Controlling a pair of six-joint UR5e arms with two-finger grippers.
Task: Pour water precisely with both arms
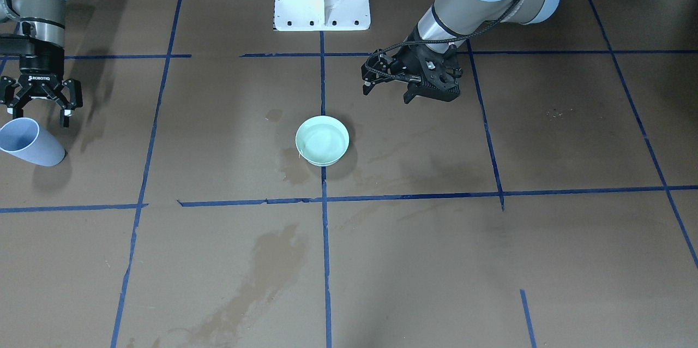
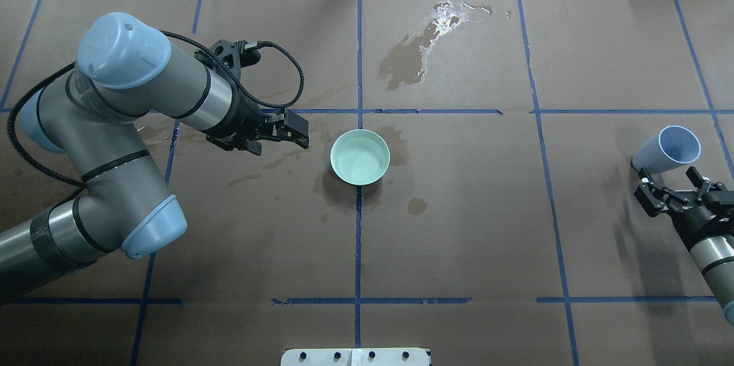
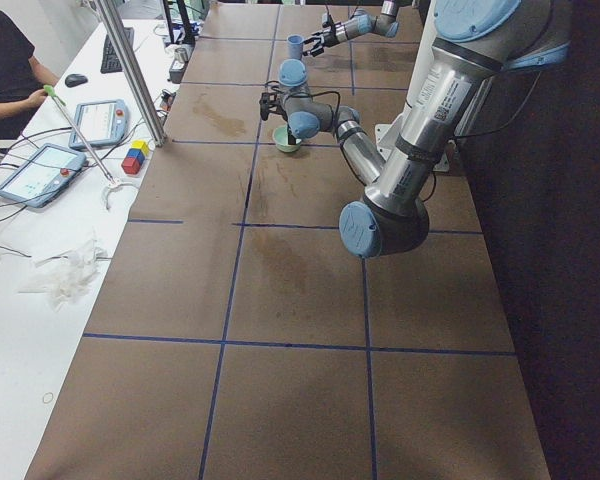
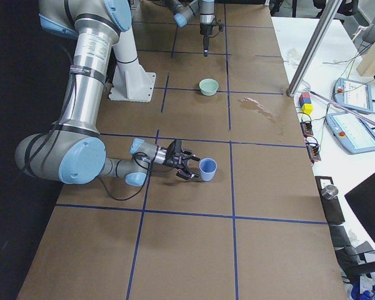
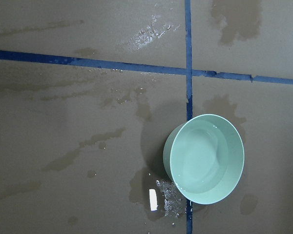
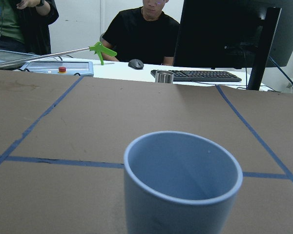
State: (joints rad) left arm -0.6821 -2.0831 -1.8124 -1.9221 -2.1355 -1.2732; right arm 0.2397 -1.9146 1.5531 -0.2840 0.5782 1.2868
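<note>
- My right gripper (image 1: pixel 38 112) is spread wide and holds nothing. The pale blue cup (image 2: pixel 668 151) stands upright just ahead of its fingers, at the table's far end on my right, and I see no water in it from my right wrist view.
- My left gripper (image 2: pixel 292 129) hangs just beside the mint bowl (image 5: pixel 167 158), not touching it. Its fingers are wide apart.
- The water (image 5: pixel 205 158) lies in that bowl at the table's centre, on one of the tape lines, well apart from the cup.
- I judge the step in hand to be the pick-up, with no vessel gripped yet and no pour under way.
- Next, my right fingers need to settle around the cup wall and close squarely without tipping it. My left must take the bowl level, since the water sits shallow and open.
- The table is covered in brown paper (image 1: pixel 545 261) gridded with blue tape (image 1: pixel 326 261), and dark wet stains (image 2: pixel 410 56) may make it slick.
- Beyond the table, a seated person (image 6: pixel 146 34) is at a white desk with a keyboard (image 6: pixel 198 74) and a monitor (image 6: pixel 229 29).
</note>
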